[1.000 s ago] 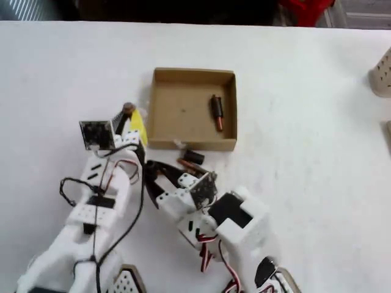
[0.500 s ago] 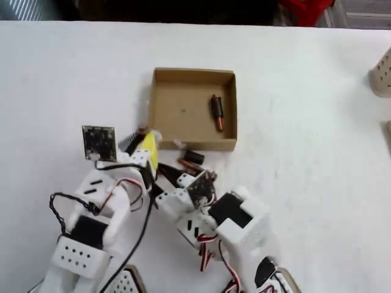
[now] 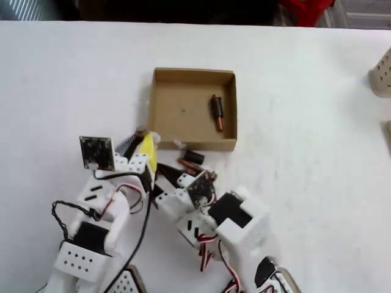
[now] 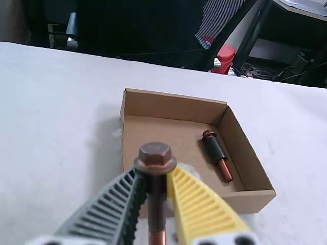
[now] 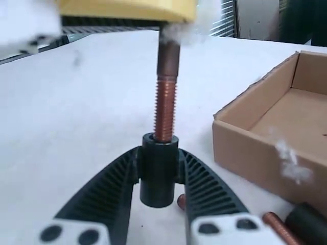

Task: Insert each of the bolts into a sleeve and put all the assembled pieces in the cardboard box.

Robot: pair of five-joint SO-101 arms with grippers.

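Near-left of the cardboard box (image 3: 156, 104), bolt (image 4: 156, 157) and sleeve (image 5: 157, 176) are clamped by left gripper (image 4: 155, 172) and right gripper (image 5: 157, 155); jamming is risked by tilt.

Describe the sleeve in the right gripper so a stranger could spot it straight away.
Start at the cardboard box on the table; just outside its wall nearest the arms, the right gripper clamps a black sleeve. Unlike the loose sleeve lying nearby, it stands upright with a copper bolt entering its top, threads first.
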